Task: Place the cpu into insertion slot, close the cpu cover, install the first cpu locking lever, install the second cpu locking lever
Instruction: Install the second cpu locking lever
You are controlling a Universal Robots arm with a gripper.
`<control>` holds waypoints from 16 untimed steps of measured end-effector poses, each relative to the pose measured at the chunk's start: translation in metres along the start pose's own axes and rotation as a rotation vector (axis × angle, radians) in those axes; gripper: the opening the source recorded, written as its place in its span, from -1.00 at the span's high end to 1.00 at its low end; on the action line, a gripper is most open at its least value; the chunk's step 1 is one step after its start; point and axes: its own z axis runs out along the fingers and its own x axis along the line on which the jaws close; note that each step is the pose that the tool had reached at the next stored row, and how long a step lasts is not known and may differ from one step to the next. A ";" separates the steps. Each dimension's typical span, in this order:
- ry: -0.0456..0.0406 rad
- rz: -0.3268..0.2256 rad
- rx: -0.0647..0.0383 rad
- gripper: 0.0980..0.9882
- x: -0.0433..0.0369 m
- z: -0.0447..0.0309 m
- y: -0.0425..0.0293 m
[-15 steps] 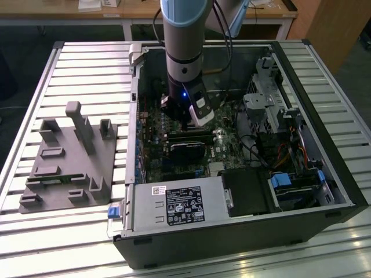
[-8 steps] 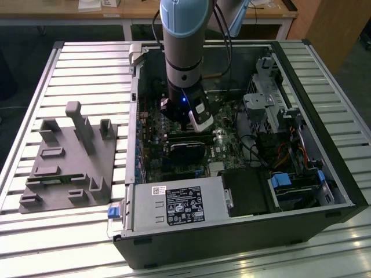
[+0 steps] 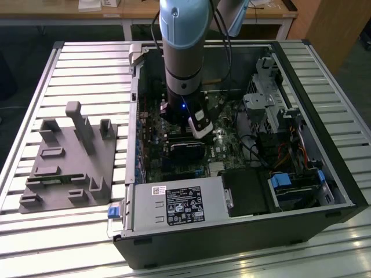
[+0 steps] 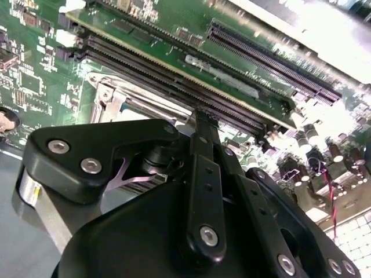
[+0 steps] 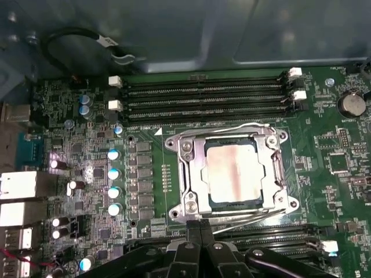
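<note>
The open computer case [image 3: 243,191] lies on its side on a slatted metal table [image 3: 69,69]. A grey fixture block [image 3: 69,159] sits on the table on the exterior view's left of the case. The arm [image 3: 182,52] reaches down into the case, over the green circuit board [image 5: 324,162].

In the first wrist view, the insertion slot [image 5: 191,200] sits on the board between two banks of long black memory slots [image 5: 203,95]. The cpu cover [image 5: 272,174] lies flat over the slot, and its square window frames the cpu [image 5: 232,174], which rests seated inside the slot with its silvery-beige top exposed. One thin wire locking lever runs along the far slot edge, the other along the slot edge nearest the gripper [image 5: 200,229].

The gripper is low over the board, just beside that slot edge. Its two black fingers [image 5: 191,243] appear pressed together at the tips, with nothing visibly pinched between them. In the second wrist view, the gripper [image 4: 200,119] tip stands close to the silver slot frame [image 4: 113,95].
</note>
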 end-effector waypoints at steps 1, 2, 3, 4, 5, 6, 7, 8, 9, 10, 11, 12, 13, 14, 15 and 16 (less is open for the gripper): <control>0.0002 0.000 -0.002 0.98 0.0000 0.0001 -0.0017; 0.0005 0.000 -0.004 0.98 0.0001 0.0002 -0.0031; 0.0009 0.000 -0.008 0.98 0.0002 0.0004 -0.0043; 0.0014 0.000 -0.014 0.98 0.0006 0.0006 -0.0052; 0.0020 0.000 -0.021 0.98 0.0011 0.0008 -0.0061; 0.0028 0.000 -0.029 0.98 0.0017 0.0010 -0.0069; 0.0035 0.000 -0.037 0.98 0.0023 0.0012 -0.0076; 0.0042 0.000 -0.045 0.98 0.0030 0.0015 -0.0082; 0.0050 0.000 -0.053 0.98 0.0037 0.0019 -0.0087; 0.0056 0.000 -0.059 0.98 0.0045 0.0023 -0.0092; 0.0062 0.000 -0.066 0.98 0.0054 0.0029 -0.0094; 0.0068 -0.001 -0.070 0.98 0.0065 0.0033 -0.0096; 0.0074 -0.001 -0.075 0.98 0.0076 0.0039 -0.0099; 0.0078 -0.001 -0.079 0.98 0.0087 0.0043 -0.0101; 0.0083 -0.002 -0.083 0.98 0.0097 0.0048 -0.0103; 0.0089 -0.002 -0.087 0.98 0.0108 0.0053 -0.0105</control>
